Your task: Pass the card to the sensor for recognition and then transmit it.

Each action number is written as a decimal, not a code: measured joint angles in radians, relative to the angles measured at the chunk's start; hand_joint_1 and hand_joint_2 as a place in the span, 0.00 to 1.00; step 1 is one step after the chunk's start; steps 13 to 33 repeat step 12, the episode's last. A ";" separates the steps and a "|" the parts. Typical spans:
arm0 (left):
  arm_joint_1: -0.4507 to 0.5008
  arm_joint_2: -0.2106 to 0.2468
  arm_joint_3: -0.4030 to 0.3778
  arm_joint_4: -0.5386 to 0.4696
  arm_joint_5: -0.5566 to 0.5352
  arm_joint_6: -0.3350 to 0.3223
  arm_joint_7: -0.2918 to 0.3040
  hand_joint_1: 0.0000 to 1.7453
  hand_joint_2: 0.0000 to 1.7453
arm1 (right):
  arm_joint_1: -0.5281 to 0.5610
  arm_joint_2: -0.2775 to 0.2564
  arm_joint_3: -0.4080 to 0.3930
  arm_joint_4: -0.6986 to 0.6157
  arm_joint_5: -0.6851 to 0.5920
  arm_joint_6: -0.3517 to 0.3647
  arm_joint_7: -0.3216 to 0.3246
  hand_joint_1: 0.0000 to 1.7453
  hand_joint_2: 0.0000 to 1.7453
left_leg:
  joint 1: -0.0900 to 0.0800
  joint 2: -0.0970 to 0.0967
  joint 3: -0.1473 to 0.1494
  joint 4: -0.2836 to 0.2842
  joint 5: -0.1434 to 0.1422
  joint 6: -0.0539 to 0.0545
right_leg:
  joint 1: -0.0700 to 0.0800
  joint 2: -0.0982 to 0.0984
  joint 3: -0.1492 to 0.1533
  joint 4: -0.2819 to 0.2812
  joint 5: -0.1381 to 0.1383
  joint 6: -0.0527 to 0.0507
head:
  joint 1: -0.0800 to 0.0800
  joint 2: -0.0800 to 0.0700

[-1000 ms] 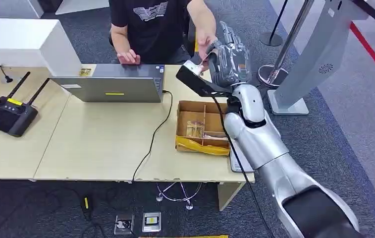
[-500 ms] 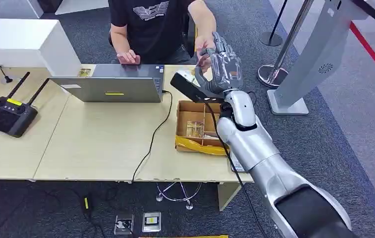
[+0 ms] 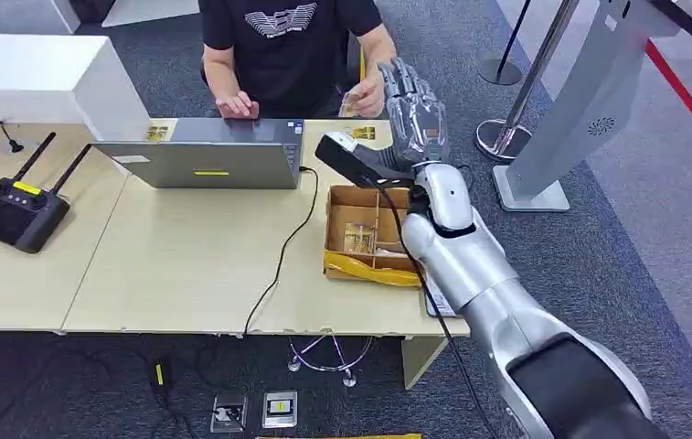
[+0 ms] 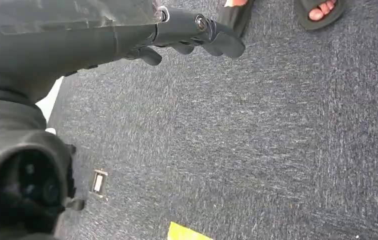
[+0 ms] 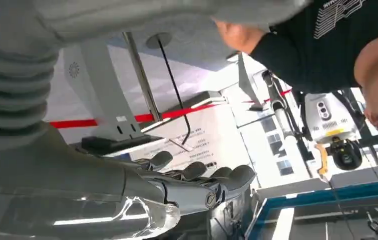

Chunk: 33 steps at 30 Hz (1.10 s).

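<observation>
Right hand: the silver many-fingered right hand (image 3: 412, 110) is raised past the far edge of the light wooden desk (image 3: 141, 265), fingers spread, nothing in it.
Card: the small yellowish card (image 3: 349, 103) is pinched in the seated person's hand (image 3: 365, 95), just beside the robot's fingers.
Left hand: the dark left hand (image 4: 196, 35) hangs over the grey carpet; fingers loosely bent, holding nothing.
Box: an open cardboard box (image 3: 369, 236) sits near the desk's right edge.
Laptop: a grey laptop (image 3: 205, 155) stands at the far edge.

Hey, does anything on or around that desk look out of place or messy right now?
Mostly tidy. Yellow wrapping spills over the near edge of the cardboard box, and small devices and cables lie on the carpet under the desk.
</observation>
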 joint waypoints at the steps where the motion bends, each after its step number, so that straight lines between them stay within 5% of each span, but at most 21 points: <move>1: 0.000 0.000 0.000 0.000 0.000 0.000 0.000 0.00 0.00 | -0.008 -0.003 0.001 0.000 -0.017 0.008 -0.006 0.00 0.00 | 0.000 0.000 0.000 0.000 0.000 0.000 | 0.000 0.000 0.000 0.000 0.000 0.000 | 0.000 0.000; 7: 0.004 0.000 -0.001 0.000 0.009 0.002 0.005 0.00 0.00 | -0.058 -0.067 -0.023 0.014 -0.171 -0.003 -0.092 0.00 0.00 | 0.000 0.000 0.000 0.000 0.000 0.000 | 0.000 0.000 0.000 0.000 0.000 0.000 | 0.000 0.000; 12: 0.007 0.000 -0.001 0.000 0.019 0.002 0.008 0.00 0.00 | -0.117 -0.181 -0.085 0.050 -0.287 -0.005 -0.111 0.00 0.00 | -0.001 -0.001 -0.001 0.002 0.000 0.000 | -0.001 -0.001 -0.001 -0.001 0.001 0.001 | 0.000 0.000; 33: 0.007 0.000 -0.001 0.000 0.019 0.002 0.008 0.00 0.00 | -0.117 -0.181 -0.085 0.050 -0.287 -0.005 -0.111 0.00 0.00 | -0.001 -0.001 -0.001 0.002 0.000 0.000 | -0.001 -0.001 -0.001 -0.001 0.001 0.001 | 0.000 0.000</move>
